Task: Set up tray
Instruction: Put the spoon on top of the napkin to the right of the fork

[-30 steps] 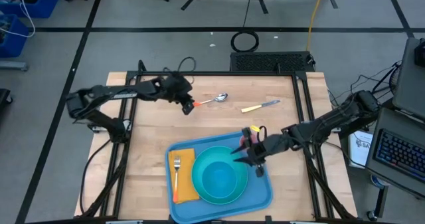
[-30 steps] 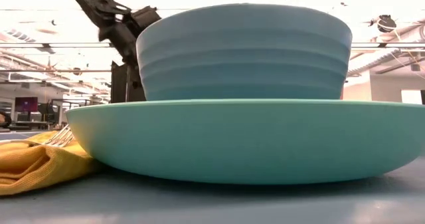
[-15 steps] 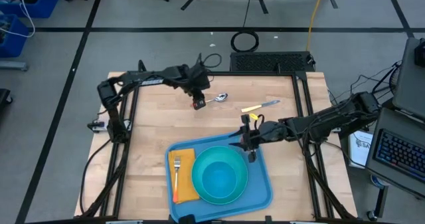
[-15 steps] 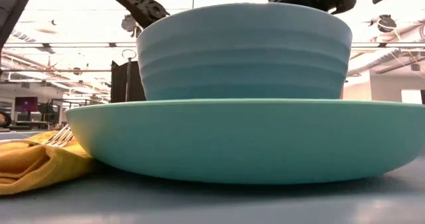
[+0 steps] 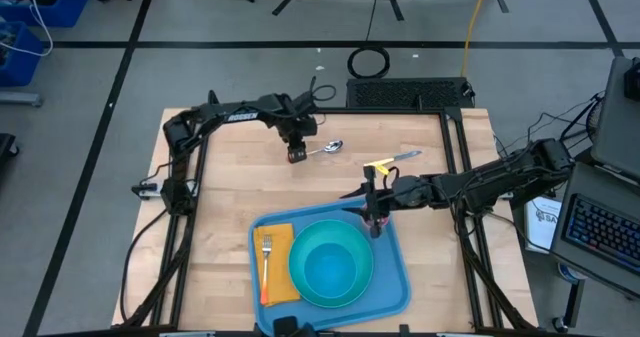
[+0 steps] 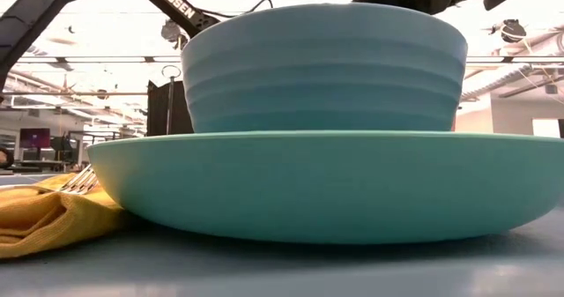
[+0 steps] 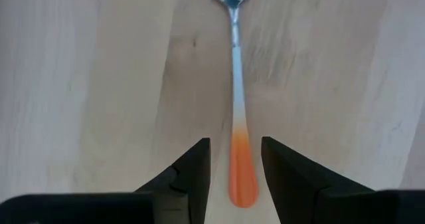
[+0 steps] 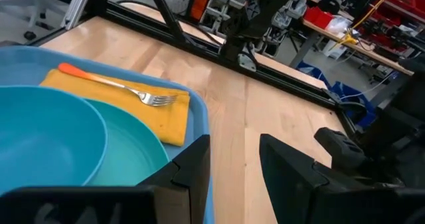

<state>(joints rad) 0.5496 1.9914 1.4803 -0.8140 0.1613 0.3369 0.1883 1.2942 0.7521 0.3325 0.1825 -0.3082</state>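
**Over the spoon: left arm lines up, right arm pulls back from the bowl**

On the far half of the tabletop (image 5: pixel 220 227), the left gripper (image 5: pixel 297 154) now hangs over the orange handle end of the spoon (image 5: pixel 325 149). A second ago it sat slightly further to the left, beside that handle tip; it has since swung in over it. The left wrist view shows its fingers (image 7: pixel 192 167) parted, one on each side of the orange handle (image 7: pixel 242 174), with gaps on both sides, so they are open and not yet gripping.

The right gripper (image 5: pixel 374 209) has moved too. A second ago it was high over the tray's right side next to the bowl; now it sits at the tray's far edge, just beyond the bowl (image 5: pixel 331 261). Its fingers (image 8: pixel 192 164) stand apart with nothing between them.

The tray (image 5: pixel 395 287) lies at the near middle of the tabletop, unchanged. It carries the plate (image 6: pixel 326 182) with the bowl stacked on it, and to their left the yellow napkin (image 5: pixel 279 269) with the fork (image 5: pixel 266 257) lying on top. The knife (image 5: pixel 392 160) rests on the bare wood to the right of the spoon, where it was before.
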